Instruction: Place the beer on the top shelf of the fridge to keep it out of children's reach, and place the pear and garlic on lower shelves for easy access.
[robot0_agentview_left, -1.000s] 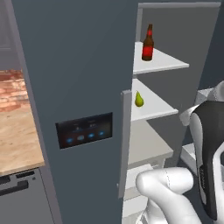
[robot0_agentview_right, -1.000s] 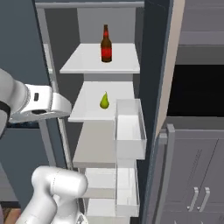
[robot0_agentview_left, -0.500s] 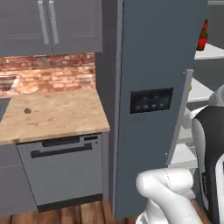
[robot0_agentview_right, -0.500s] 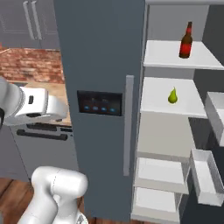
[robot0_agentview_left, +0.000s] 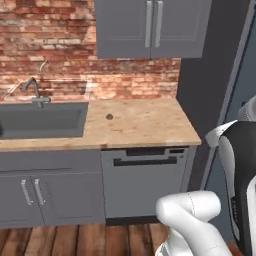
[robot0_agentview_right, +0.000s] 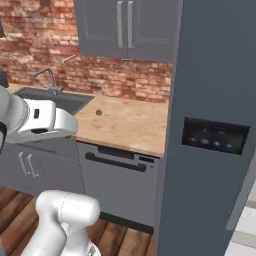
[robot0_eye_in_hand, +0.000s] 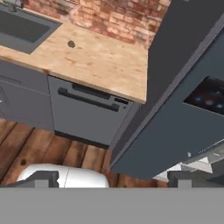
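Observation:
The garlic (robot0_agentview_left: 109, 117) is a small brownish bulb lying on the wooden counter, right of the sink; it also appears as the garlic (robot0_agentview_right: 98, 112) and the garlic (robot0_eye_in_hand: 71, 43). The fridge (robot0_agentview_right: 215, 100) fills the right side, its dark grey door carrying a black panel (robot0_agentview_right: 215, 137) with blue lights. A white slab of a lower shelf (robot0_agentview_right: 246, 226) peeks out at the bottom right. My gripper (robot0_eye_in_hand: 114, 179) is open with nothing between its fingertips (robot0_eye_in_hand: 43, 178), hanging above the floor in front of the dishwasher, far from the garlic. The beer, the pear and the top shelf are out of view.
A grey sink (robot0_agentview_left: 42, 119) with a faucet (robot0_agentview_left: 34, 90) is set into the counter (robot0_agentview_left: 145, 125) on the left. Below it are a dishwasher (robot0_agentview_left: 145, 180) and cupboard doors (robot0_agentview_left: 35, 192). Grey wall cupboards (robot0_agentview_left: 150, 27) hang on the brick wall.
The base views have swung left, from the open fridge shelves with beer and pear to the counter and sink: the camera moved. The gripper stays open.

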